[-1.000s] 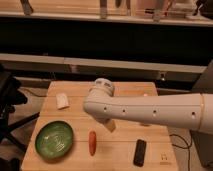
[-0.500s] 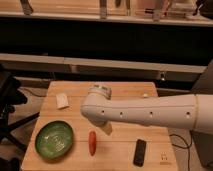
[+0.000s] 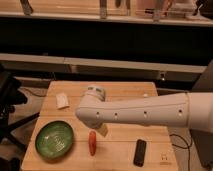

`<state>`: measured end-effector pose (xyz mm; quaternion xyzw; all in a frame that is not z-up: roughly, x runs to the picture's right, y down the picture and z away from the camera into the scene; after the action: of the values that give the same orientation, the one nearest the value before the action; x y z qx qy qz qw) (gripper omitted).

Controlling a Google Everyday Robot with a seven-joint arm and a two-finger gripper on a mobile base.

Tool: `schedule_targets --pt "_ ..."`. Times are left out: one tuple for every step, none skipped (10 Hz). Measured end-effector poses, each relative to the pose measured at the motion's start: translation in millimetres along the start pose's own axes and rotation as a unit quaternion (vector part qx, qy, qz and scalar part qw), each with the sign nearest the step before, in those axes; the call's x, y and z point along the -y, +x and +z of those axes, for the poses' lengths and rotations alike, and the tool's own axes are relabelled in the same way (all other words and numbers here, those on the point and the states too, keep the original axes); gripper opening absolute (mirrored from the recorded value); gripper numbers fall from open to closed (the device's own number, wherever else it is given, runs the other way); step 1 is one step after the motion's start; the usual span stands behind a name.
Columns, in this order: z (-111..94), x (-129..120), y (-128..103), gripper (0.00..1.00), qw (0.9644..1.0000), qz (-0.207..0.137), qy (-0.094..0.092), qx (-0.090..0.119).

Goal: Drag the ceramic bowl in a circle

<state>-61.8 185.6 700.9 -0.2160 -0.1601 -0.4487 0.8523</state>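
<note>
The ceramic bowl (image 3: pixel 55 140) is wide, shallow and glossy green, and it sits at the front left of the wooden table (image 3: pixel 125 90). My white arm reaches in from the right across the table's middle and ends in a rounded joint right of and above the bowl. The gripper (image 3: pixel 102 130) is mostly hidden under that joint; only a pale tip pokes out below the arm. It is open, holds nothing and hangs to the right of the bowl, apart from it.
A slim red-orange object (image 3: pixel 92 142) lies just right of the bowl, under the arm's end. A black oblong object (image 3: pixel 140 152) lies at the front right. A small whitish flat (image 3: pixel 62 100), rectangular object lies at the back left. A dark chair (image 3: pixel 7 100) is beside the table's left edge.
The arm's end has shifted a little to the left and toward the table's front. The bowl and the other objects have not moved.
</note>
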Motion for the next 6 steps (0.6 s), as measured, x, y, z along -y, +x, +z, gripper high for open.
schedule_targets --pt "2 5 -9 0.80 0.9999 -0.011 0.000 0.005" --pt "3 12 -18 0.80 0.9997 -0.024 0.002 0.010" --pt "6 16 -24 0.80 0.9993 -0.035 0.002 0.013" --pt "8 19 -29 0.80 0.9988 -0.046 0.004 0.018" --pt "10 23 -34 0.80 0.9982 -0.056 0.006 0.022" --pt "13 25 -38 0.80 0.9977 -0.062 0.007 0.025"
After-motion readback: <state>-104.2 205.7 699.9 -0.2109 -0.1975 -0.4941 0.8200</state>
